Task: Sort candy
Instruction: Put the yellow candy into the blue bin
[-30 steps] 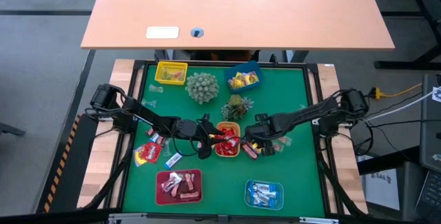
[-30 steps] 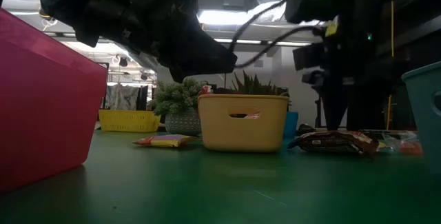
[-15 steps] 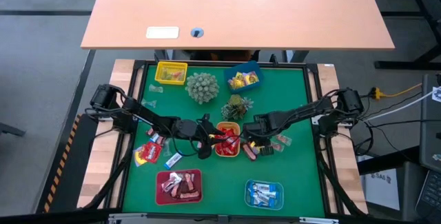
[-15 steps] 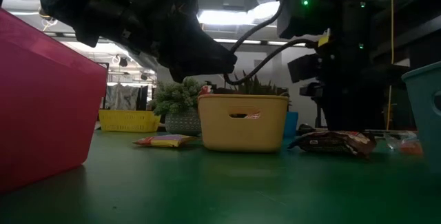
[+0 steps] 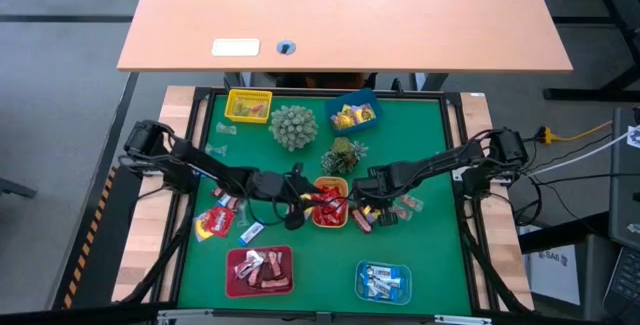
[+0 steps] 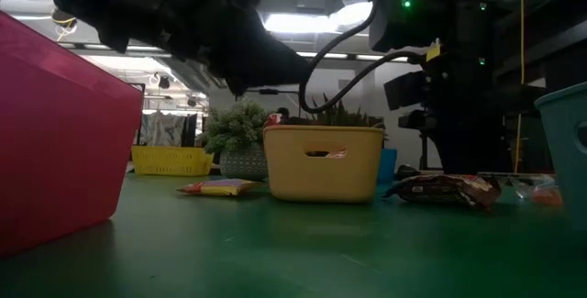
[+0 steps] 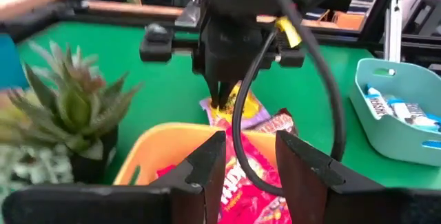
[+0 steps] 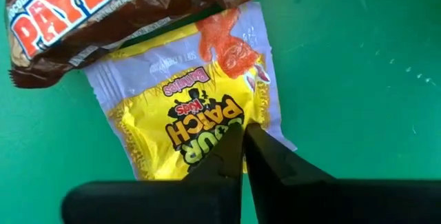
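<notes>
My left gripper (image 7: pixel 251 162) hangs over the orange tray (image 5: pixel 331 203), which holds red candy, and is partly open above a red candy packet (image 7: pixel 244 179). Right of that tray, my right gripper (image 8: pixel 242 141) points down, shut on a yellow candy packet (image 8: pixel 176 124) that lies flat on the green mat. One end of a brown candy bar (image 8: pixel 103 10) overlaps the yellow packet's far end. The left wrist view shows the right gripper (image 7: pixel 222 103) standing on the yellow packet (image 7: pixel 247 107). My left gripper has nothing between its two fingers, which slant down over the orange tray's near wall; the red packet lies in the tray. My right gripper comes from above, and its fingertips (image 8: pixel 231 148) meet on the yellow wrapper (image 8: pixel 207 138) near the middle of one long edge. The packet lies flat on the mat.
A red tray (image 5: pixel 260 270) and a pale blue tray (image 5: pixel 383 281) stand near the front; a yellow tray (image 5: pixel 248 105) and a blue tray (image 5: pixel 353 115) stand at the back. Two spiky plants (image 5: pixel 293 126) (image 5: pixel 343 153) stand behind the orange tray. Loose candy (image 5: pixel 214 221) lies at left.
My right gripper has sunk a little onto the yellow packet and shut its fingers on it. The packet has stayed flat on the mat.
</notes>
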Action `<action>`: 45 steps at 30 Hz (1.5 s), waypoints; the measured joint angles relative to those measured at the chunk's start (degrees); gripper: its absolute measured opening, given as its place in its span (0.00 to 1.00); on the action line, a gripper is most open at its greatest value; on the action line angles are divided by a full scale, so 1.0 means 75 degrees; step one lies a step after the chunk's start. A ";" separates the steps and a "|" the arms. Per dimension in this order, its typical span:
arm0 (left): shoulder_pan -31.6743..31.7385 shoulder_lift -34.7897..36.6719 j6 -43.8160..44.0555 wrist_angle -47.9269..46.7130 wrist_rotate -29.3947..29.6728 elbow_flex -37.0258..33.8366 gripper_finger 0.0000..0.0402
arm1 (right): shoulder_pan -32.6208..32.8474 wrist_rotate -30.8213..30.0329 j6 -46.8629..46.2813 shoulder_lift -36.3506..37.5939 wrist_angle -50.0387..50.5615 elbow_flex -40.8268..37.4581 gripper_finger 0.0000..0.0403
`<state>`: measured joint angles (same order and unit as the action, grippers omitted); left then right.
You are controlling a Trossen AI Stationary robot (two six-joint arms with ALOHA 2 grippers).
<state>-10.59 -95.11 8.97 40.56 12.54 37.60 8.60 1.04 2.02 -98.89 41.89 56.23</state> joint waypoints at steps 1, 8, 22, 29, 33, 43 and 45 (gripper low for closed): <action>0.0000 0.0115 -0.0095 -0.0120 0.0003 0.0000 0.28 | 0.0000 0.0006 0.0017 0.0015 0.0003 0.0000 0.03; -0.0037 0.1059 -0.0235 -0.1237 0.0021 0.0000 0.29 | 0.0000 0.0008 0.0331 0.0562 0.0153 -0.0037 0.01; -0.0356 0.2839 -0.0221 -0.3016 0.0002 0.0000 0.28 | -0.0111 -0.0123 0.0370 0.2221 0.0773 -0.0026 0.00; -0.0361 0.2984 -0.0221 -0.3400 -0.0014 -0.0003 0.28 | -0.0933 -0.1006 0.0675 0.3289 0.0796 -0.0018 0.00; -0.0361 0.2988 -0.0221 -0.3559 0.0012 -0.0002 0.28 | -0.1724 -0.1375 0.1083 0.3785 0.0448 -0.0015 0.00; -0.0361 0.2987 -0.0221 -0.3605 0.0026 -0.0001 0.29 | -0.4138 -0.1416 0.1821 0.3628 -0.2011 -0.0009 0.00; -0.0361 0.2987 -0.0222 -0.3637 0.0026 -0.0003 0.28 | -0.4516 -0.1408 0.1830 0.3468 -0.2519 -0.0009 0.00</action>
<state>-13.30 -72.71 7.30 13.28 12.73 37.58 -25.27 -9.52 15.75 -72.89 22.99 56.16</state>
